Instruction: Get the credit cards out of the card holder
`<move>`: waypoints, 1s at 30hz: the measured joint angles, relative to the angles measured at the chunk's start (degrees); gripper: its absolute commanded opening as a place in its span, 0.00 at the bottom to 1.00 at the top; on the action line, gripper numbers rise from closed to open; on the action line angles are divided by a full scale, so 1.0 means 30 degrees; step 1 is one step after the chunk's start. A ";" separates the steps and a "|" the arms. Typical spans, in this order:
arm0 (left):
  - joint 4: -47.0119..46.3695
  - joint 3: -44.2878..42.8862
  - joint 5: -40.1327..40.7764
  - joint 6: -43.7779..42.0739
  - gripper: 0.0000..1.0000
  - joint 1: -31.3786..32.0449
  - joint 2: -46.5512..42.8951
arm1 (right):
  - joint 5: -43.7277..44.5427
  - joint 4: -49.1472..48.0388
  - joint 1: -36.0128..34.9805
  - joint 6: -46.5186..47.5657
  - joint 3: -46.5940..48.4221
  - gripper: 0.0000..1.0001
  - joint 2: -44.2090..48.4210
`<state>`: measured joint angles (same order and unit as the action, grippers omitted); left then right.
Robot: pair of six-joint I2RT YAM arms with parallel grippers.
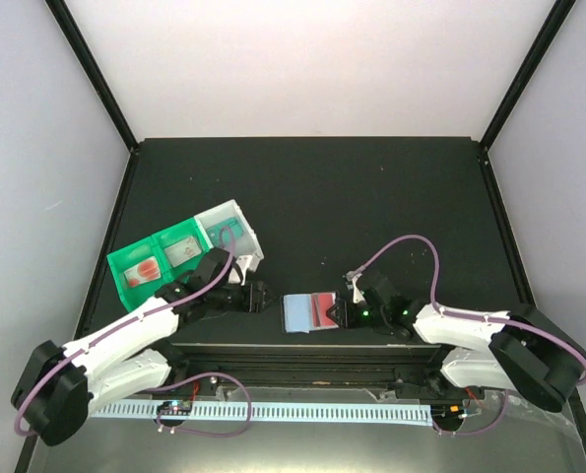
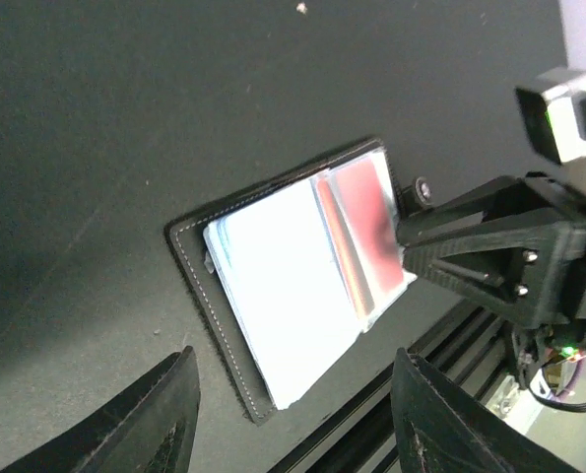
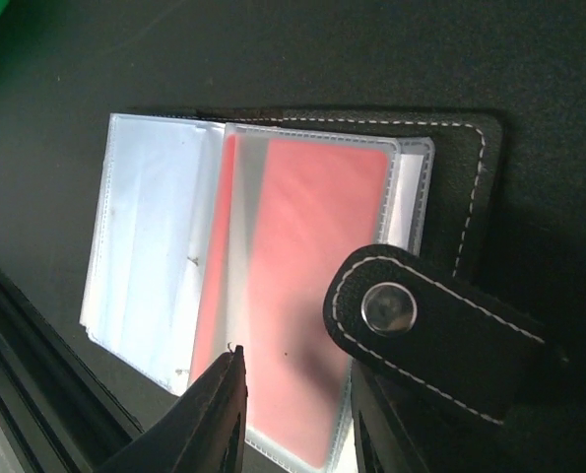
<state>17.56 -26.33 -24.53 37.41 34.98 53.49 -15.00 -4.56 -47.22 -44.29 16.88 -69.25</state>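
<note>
- Watching the card holder [image 1: 307, 312] from above, I am seeing it lying open and flat on the black bench [image 1: 371, 197], at 6 o'clock and close to the near edge.
- Its pale clear sleeves are fanning out toward 9 o'clock, and a red card [image 3: 302, 286] is sitting inside the sleeve on the 3 o'clock side.
- The holder's black stitched cover is showing around the sleeves, and its snap strap [image 3: 440, 335] is lying folded over the corner of the red sleeve.
- My left hand [image 1: 258, 296] is hovering at the holder's 9 o'clock, a little apart from it; its fingers [image 2: 164, 414] are standing wide with nothing between them.
- My right hand [image 1: 337, 313] is meeting the holder at its 3 o'clock edge, with its fingers part-way apart on either side of the red sleeve's rim. I cannot tell whether they are pinching it or only resting there.
- A green tray [image 1: 118, 274] with two compartments is sitting at 9 o'clock on the bench, and a white bin [image 1: 245, 236] is touching it on its 2 o'clock side.
</note>
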 measured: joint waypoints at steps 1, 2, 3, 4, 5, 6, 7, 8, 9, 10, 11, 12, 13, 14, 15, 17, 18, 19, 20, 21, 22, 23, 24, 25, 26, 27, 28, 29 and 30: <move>-0.0284 0.0117 0.0073 0.0109 0.54 0.0226 0.0393 | 0.0022 -0.0175 0.0000 0.0007 0.0000 0.30 -0.0109; -0.0554 0.0204 0.0124 0.0219 0.52 0.0423 0.0787 | 0.0029 -0.0299 0.0000 0.0000 0.0000 0.30 -0.0189; -0.0852 0.0255 0.0182 0.0328 0.51 0.0641 0.1260 | 0.0029 -0.0452 0.0000 0.0000 0.0000 0.30 -0.0284; -0.1151 0.0291 0.0211 0.0423 0.49 0.0823 0.1690 | 0.0029 -0.0597 0.0000 0.0000 0.0000 0.30 -0.0379; -0.1457 0.0342 0.0255 0.0495 0.47 0.1005 0.2091 | 0.0029 -0.0699 0.0000 0.0007 0.0000 0.30 -0.0430; -0.1690 0.0364 0.0284 0.0583 0.46 0.1151 0.2426 | 0.0044 -0.0772 0.0000 0.0000 -0.0007 0.30 -0.0459; -0.2069 0.0393 0.0321 0.0692 0.44 0.1326 0.2841 | 0.0051 -0.0838 0.0000 0.0000 -0.0029 0.30 -0.0488; -0.2390 0.0444 0.0321 0.0780 0.43 0.1443 0.3147 | 0.0051 -0.0911 0.0000 0.0000 -0.0051 0.30 -0.0488; -0.2754 0.0517 0.0321 0.0882 0.41 0.1574 0.3490 | 0.0073 -0.0962 0.0000 0.0007 -0.0087 0.31 -0.0488; -0.3118 0.0597 0.0321 0.1027 0.40 0.1705 0.3861 | 0.0095 -0.1013 0.0000 0.0000 -0.0102 0.31 -0.0488; -0.3453 0.0656 0.0328 0.1144 0.38 0.1814 0.4233 | 0.0102 -0.1027 0.0000 0.0000 -0.0109 0.31 -0.0481; -0.3738 0.0714 0.0342 0.1209 0.37 0.1902 0.4524 | 0.0117 -0.1056 0.0000 0.0000 -0.0124 0.31 -0.0474; -0.4014 0.0743 0.0350 0.1282 0.36 0.2018 0.4889 | 0.0117 -0.1078 0.0000 -0.0007 -0.0138 0.31 -0.0466; -0.4197 0.0743 0.0357 0.1355 0.35 0.2120 0.5195 | 0.0117 -0.1100 0.0000 -0.0015 -0.0146 0.32 -0.0452; -0.4422 0.0743 0.0364 0.1421 0.34 0.2215 0.5493 | 0.0117 -0.1151 -0.0007 -0.0073 -0.0175 0.32 -0.0430; -0.4823 0.0743 0.0408 0.1566 0.32 0.2397 0.6018 | 0.0109 -0.1268 -0.0007 -0.0204 -0.0233 0.32 -0.0408; -0.4976 0.0743 0.0459 0.1588 0.32 0.2492 0.6222 | 0.0109 -0.1290 -0.0007 -0.0240 -0.0248 0.32 -0.0408; -0.5107 0.0743 0.0488 0.1617 0.31 0.2550 0.6470 | 0.0109 -0.1319 -0.0007 -0.0299 -0.0255 0.32 -0.0401; -0.5202 0.0743 0.0561 0.1632 0.31 0.2608 0.6666 | 0.0117 -0.1362 -0.0007 -0.0350 -0.0284 0.32 -0.0393; -0.5348 0.0743 0.0634 0.1639 0.30 0.2652 0.6980 | 0.0117 -0.1392 0.0000 -0.0386 -0.0299 0.32 -0.0393; -0.5406 0.0743 0.0692 0.1661 0.29 0.2688 0.7235 | 0.0124 -0.1435 0.0000 -0.0423 -0.0321 0.32 -0.0393; -0.5479 0.0750 0.0743 0.1690 0.29 0.2710 0.7453 | 0.0131 -0.1501 -0.0007 -0.0466 -0.0350 0.32 -0.0393; -0.5603 0.0743 0.0765 0.1698 0.28 0.2754 0.7715 | 0.0138 -0.1588 -0.0007 -0.0517 -0.0393 0.32 -0.0393; -0.5748 0.0743 0.0758 0.1719 0.27 0.2761 0.7868 | 0.0153 -0.1654 -0.0007 -0.0590 -0.0430 0.32 -0.0393; -0.5836 0.0743 0.0758 0.1756 0.27 0.2761 0.7927 | 0.0160 -0.1734 -0.0007 -0.0692 -0.0452 0.32 -0.0393; -0.5887 0.0743 0.0765 0.1756 0.27 0.2783 0.7963 | 0.0168 -0.1836 0.0000 -0.0765 -0.0495 0.33 -0.0401; -0.6025 0.0743 0.0765 0.1763 0.27 0.2820 0.8051 | 0.0168 -0.1909 0.0000 -0.0801 -0.0525 0.33 -0.0401; -0.6142 0.0743 0.0772 0.1770 0.26 0.2863 0.8109 | 0.0175 -0.1967 -0.0007 -0.0860 -0.0546 0.33 -0.0401; -0.6237 0.0743 0.0780 0.1770 0.25 0.2885 0.8182 | 0.0175 -0.2011 0.0000 -0.0918 -0.0554 0.33 -0.0408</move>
<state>-1.15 -24.10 -22.20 42.72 43.64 78.04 -14.48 -10.59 -47.22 -47.05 15.22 -70.48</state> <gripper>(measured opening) 0.268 0.325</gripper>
